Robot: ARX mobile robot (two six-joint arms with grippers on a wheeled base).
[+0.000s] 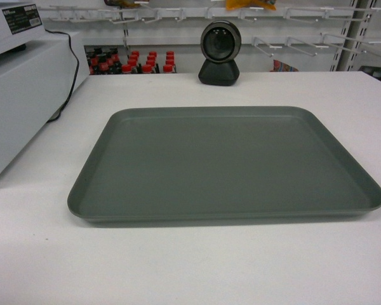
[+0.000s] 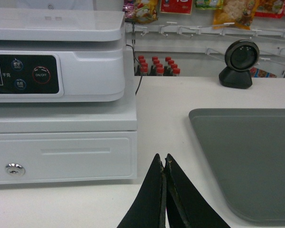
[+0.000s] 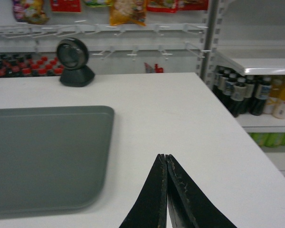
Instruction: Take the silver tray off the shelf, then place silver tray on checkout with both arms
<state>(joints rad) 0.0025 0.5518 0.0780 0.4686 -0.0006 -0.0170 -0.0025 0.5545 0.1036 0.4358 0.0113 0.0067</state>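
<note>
Head view shows neither arm nor tool; the silver tray [image 1: 225, 165] lies flat on the white table [image 1: 190, 267], empty, with its whole rim visible; at 12 o'clock from it stands a black round-headed barcode scanner [image 1: 220, 54], well apart; at 10 o'clock a white cash register [image 1: 25, 89] is cut off by the left edge, its black cable [image 1: 70, 76] trailing down the side; red-capped bottles [image 1: 133, 62] behind the table are half hidden by its far edge.

Left wrist view cuts the tray off at the right edge; the left tool [image 2: 165, 164] has its two black fingers pressed tip to tip, gripping nothing, pointing toward 12 o'clock over bare table between the register's drawer [image 2: 61, 156] and the tray's left rim, touching neither; the register's labels are too blurred to read beyond ON/OFF.

Right wrist view cuts the tray off at the left edge; the right tool [image 3: 166, 161] is likewise closed on nothing, pointing to 12 o'clock, the tray's right rim at its 9 o'clock, apart; a shelf [image 3: 261, 64] with dark and yellow bottles [image 3: 256, 92] sits at 2 o'clock, partly cropped.
</note>
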